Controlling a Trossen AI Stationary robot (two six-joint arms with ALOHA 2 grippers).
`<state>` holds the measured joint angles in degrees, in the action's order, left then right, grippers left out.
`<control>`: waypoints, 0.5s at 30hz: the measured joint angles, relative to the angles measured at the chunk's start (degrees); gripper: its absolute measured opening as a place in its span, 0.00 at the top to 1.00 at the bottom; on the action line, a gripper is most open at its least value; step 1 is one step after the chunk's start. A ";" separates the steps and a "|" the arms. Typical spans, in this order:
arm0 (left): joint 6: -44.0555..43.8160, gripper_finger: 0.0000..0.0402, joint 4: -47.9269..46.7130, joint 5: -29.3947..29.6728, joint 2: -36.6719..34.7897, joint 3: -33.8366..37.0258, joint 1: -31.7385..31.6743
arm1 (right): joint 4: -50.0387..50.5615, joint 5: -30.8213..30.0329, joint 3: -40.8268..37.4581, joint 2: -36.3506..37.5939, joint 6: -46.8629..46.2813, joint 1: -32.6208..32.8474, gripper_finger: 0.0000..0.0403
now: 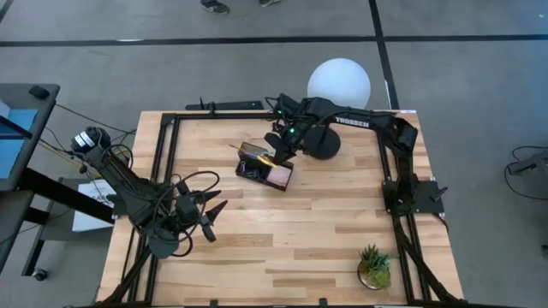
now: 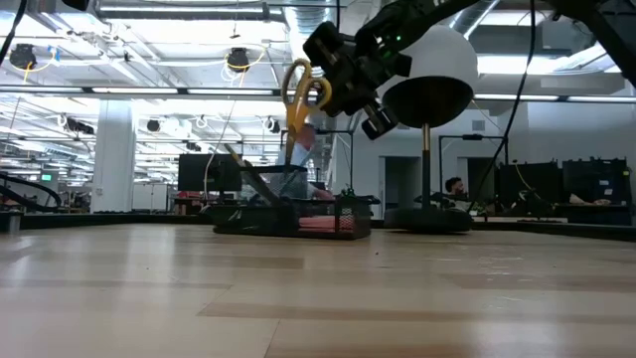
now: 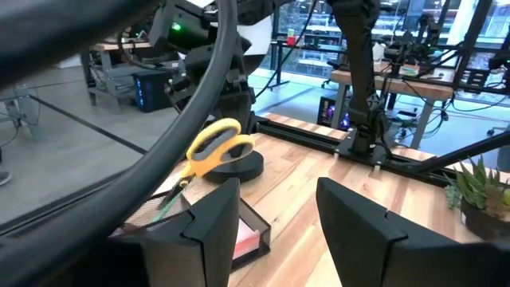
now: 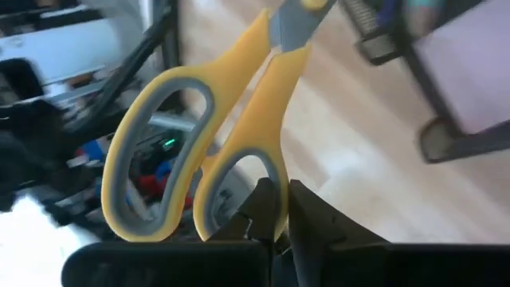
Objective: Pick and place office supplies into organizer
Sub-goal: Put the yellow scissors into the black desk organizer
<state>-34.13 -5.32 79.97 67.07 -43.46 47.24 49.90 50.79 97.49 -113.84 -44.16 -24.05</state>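
The yellow-handled scissors (image 2: 303, 94) hang handles-up over the black organizer (image 1: 265, 171), blades slanting down toward its taller section (image 2: 283, 184). My right gripper (image 2: 338, 85) is beside the handles and shut on them; the scissors also show in the left wrist view (image 3: 215, 147) and the right wrist view (image 4: 199, 135). A pink pad (image 1: 278, 176) lies in the organizer's low tray. Dark pens (image 2: 243, 169) stick up from the taller section. My left gripper (image 1: 208, 216) is open above the table's left part, apart from everything. My right gripper pinches the rim of one handle loop (image 4: 267, 187) of the scissors between its two fingers, at the loop's outer end. The fingers come slanting down from the table's far right side. The scissors hang tilted, blades down toward the organizer; whether the tips touch it, I cannot tell.
A white globe lamp (image 1: 339, 83) on a black base (image 2: 427, 219) stands just behind the organizer, close to my right arm. A small potted plant (image 1: 374, 267) sits at the near right corner. Bare wood (image 1: 291, 239) lies between my left gripper and the plant.
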 joint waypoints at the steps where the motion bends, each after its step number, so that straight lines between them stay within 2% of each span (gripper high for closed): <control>1: 0.00 0.59 0.02 0.17 0.00 0.00 0.05 | -0.64 1.85 0.04 -0.44 -0.90 -0.03 0.96; 9: 0.02 0.59 0.00 0.47 0.00 0.00 0.14 | -2.75 8.51 -0.15 -2.21 -1.05 -1.06 0.87; 15: 0.09 0.59 0.02 0.48 -0.02 0.00 0.12 | -3.73 9.38 -0.04 -2.08 0.92 -2.52 0.80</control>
<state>-34.04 -5.30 80.45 67.05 -43.46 47.35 46.17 60.17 97.45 -115.92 -43.24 -26.57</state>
